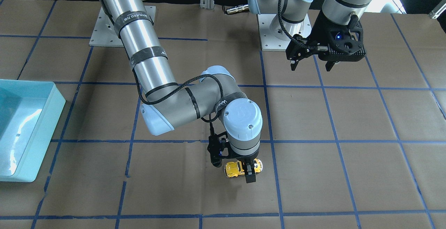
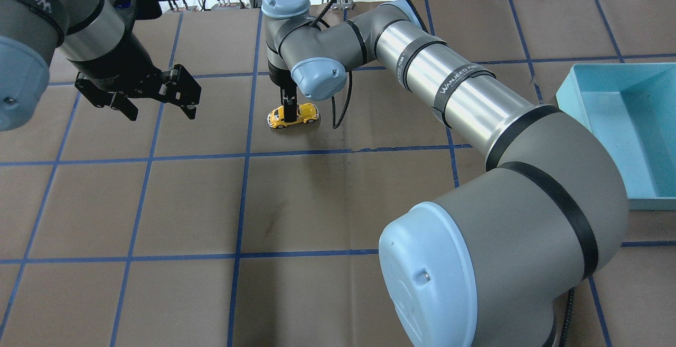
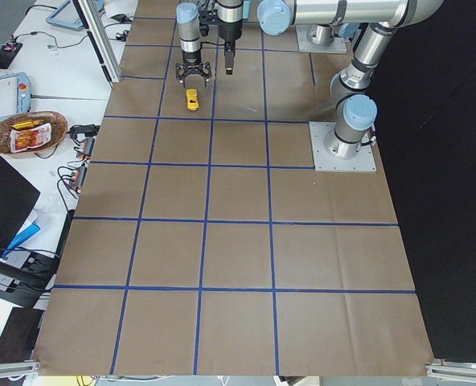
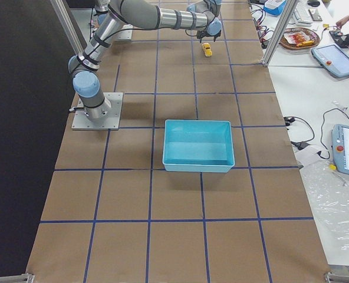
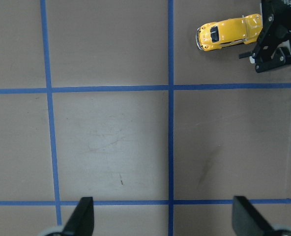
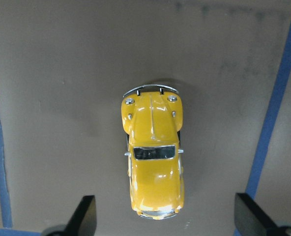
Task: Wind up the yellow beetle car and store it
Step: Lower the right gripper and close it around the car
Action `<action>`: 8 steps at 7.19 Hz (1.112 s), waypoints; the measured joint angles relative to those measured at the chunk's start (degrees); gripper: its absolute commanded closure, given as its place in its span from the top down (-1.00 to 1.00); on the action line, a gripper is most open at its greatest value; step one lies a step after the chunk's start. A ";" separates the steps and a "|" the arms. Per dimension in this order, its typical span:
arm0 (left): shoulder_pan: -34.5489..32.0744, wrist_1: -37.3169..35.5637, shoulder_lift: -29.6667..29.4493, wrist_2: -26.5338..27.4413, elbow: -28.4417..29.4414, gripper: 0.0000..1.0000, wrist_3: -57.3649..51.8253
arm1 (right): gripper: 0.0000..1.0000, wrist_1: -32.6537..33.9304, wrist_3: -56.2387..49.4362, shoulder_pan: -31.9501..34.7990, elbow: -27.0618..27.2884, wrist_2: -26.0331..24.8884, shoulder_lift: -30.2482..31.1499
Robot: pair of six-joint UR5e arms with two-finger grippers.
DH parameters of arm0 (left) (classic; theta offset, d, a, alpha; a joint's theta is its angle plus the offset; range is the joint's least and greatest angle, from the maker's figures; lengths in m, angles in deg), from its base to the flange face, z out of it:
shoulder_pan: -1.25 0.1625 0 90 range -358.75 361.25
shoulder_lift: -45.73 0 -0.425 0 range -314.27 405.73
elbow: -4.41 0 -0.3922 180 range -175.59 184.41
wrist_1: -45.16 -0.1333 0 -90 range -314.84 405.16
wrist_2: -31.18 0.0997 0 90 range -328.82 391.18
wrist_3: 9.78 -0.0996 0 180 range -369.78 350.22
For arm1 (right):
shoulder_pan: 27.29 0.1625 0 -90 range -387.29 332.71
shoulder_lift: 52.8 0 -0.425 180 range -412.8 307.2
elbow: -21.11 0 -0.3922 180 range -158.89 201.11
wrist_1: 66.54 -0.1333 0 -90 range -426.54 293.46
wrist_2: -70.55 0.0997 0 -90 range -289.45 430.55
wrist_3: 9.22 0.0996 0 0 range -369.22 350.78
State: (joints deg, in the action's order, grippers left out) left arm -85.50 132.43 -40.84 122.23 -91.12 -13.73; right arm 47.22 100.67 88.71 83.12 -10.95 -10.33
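— Jaws first, front-facing view: the right jaws are still above the yellow beetle car (image 1: 232,169). One finger (image 1: 250,176) stands in front of its flank and the other is hidden by the wrist (image 1: 242,124), so I cannot tell here whether they are parted
— And the left jaws?
— Raised at the car's 1 o'clock, spread, holding nothing. The car sits on its wheels on the bench (image 1: 348,187), with the teal bin (image 1: 45,135) well apart at its 9 o'clock
— Overhead view?
— No better: one finger crosses the car and its partner is out of sight. The bin lies at the car's 3 o'clock
— Side views?
— Too small to judge either pair
— Left wrist view?
— Both left fingertips are spread over bare bench and blue tape lines (image 5: 170,123). The car shows at about 1 o'clock, with part of the right jaws beside it
— Does the right wrist view settle it?
— Yes. Both fingertips (image 6: 84,216) stand wide of the car with bench showing on each side: parted, touching nothing. No other view shows that
— What could go wrong?
— The body looks glossy and rounded, so I'd judge a high or off-centre squeeze may squirt it out or roll it away. Winding needs the wheels pressed onto the bench, and a slack grip would let them skid. On the long carry to the bin it might drop
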 measured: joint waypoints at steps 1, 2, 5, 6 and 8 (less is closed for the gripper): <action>0.00 0.00 0.00 0.00 0.00 1.00 0.00 | 0.98 -0.60 -0.20 0.02 -0.22 -0.10 -0.55; 0.00 0.00 0.00 0.00 0.00 1.00 0.00 | 0.98 -1.21 -0.39 0.02 -0.22 -0.18 -1.00; 0.00 0.00 0.00 -0.06 0.00 1.00 0.00 | 0.97 -3.10 -0.83 0.02 0.16 -0.78 -1.94; 0.00 0.00 0.00 -0.08 0.00 1.00 0.00 | 0.82 -3.21 -0.88 0.02 0.18 -1.49 -2.20; 0.00 0.00 0.00 -0.09 0.00 1.00 0.00 | 0.47 -3.33 -0.96 0.02 0.17 -2.01 -2.77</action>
State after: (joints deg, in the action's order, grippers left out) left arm -85.50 132.43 -40.84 122.14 -91.12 -13.73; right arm 43.89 99.71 88.72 83.28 -12.96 -13.10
